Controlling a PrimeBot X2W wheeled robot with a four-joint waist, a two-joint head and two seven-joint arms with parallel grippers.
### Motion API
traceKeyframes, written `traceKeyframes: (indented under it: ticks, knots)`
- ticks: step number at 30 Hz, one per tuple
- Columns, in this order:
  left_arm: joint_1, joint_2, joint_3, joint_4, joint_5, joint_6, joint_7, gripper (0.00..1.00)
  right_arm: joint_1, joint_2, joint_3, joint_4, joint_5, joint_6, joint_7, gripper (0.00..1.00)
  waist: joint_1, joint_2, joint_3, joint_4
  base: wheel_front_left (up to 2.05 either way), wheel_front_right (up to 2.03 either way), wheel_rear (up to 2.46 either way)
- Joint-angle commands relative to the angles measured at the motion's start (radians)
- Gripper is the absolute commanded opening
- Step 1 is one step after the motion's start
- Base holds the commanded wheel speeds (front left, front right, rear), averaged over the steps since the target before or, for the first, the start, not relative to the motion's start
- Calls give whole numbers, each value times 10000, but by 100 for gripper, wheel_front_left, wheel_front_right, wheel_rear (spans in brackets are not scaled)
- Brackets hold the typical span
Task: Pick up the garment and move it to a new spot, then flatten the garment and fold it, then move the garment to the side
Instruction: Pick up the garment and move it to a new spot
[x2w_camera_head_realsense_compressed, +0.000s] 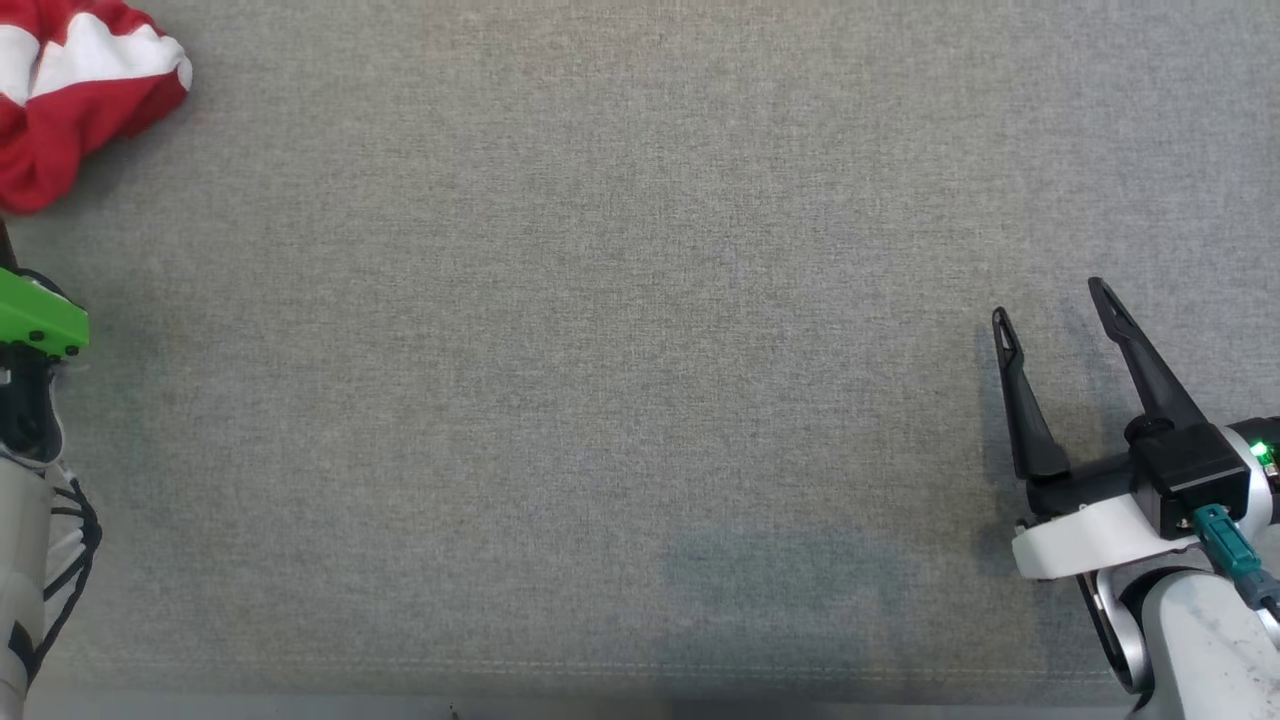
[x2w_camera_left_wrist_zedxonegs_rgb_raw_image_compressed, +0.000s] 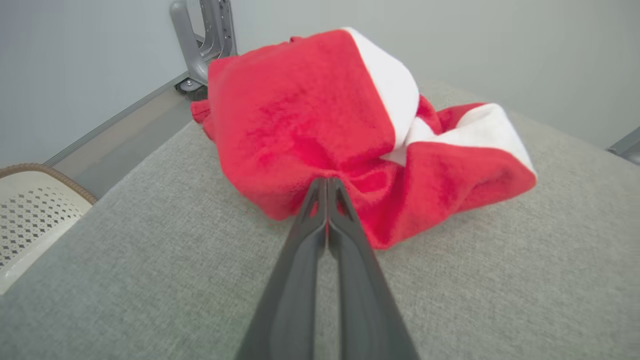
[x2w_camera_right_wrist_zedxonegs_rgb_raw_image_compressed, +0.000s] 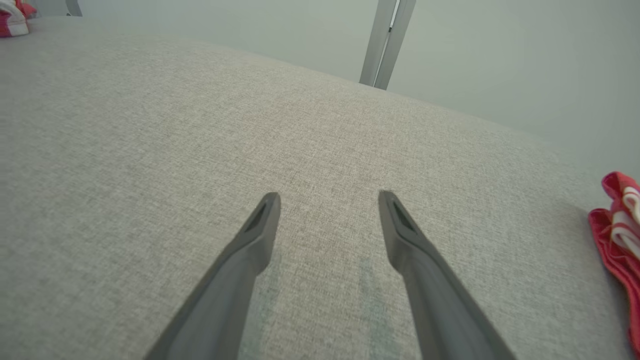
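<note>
Lifting is the step in hand, as I judge it. The garment (x2w_camera_head_realsense_compressed: 80, 100), a red-and-white heap, lies at the far left corner of the grey surface (x2w_camera_head_realsense_compressed: 600, 400). The left gripper (x2w_camera_left_wrist_zedxonegs_rgb_raw_image_compressed: 326, 182) is closed on its near fold, with red cloth pinched at the tips.

1. Raise the arm straight up until the heap hangs free. Dragging would likely bunch it further or pull the thin pinch loose.
2. Carry it rightward to the bare centre, well apart from the edge and the basket (x2w_camera_left_wrist_zedxonegs_rgb_raw_image_compressed: 35, 210) beside it.
3. Lower slowly so the cloth spreads.

The right gripper (x2w_camera_head_realsense_compressed: 1048, 300), at the near right, hovers with jaws wide apart and empty. Hold it ready to take a second edge for flattening.
</note>
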Motion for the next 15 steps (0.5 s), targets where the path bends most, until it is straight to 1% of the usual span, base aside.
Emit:
traceKeyframes:
  ticks: [1, 5, 8, 11, 15]
  knots:
    - [-49, 98, -117, -296, -138, 0, -123, 0, 48, -2, 33, 78, 107, -18, -5, 100, -1, 77, -264, 139, 0, 0, 0]
    - [81, 80, -413, -1123, -123, 0, -241, 0, 65, 108, 46, 313, 184, -18, -125, 100, -1, 77, -618, 263, 0, 0, 0]
    - [161, 183, -361, -1652, 69, 0, -235, 0, 98, 155, 58, 466, 196, -18, -186, 100, -1, 77, -814, 297, 0, 0, 0]
    - [476, 115, -177, -2491, 436, 0, -231, 0, 86, 276, 37, 692, 267, -18, -327, 100, -1, 77, -1152, 291, 0, 0, 0]
    - [1027, -161, -102, -3760, 912, 0, -235, 0, 178, 468, 13, 1073, 368, -18, -502, 100, -1, 77, -1729, 223, 0, 0, 0]
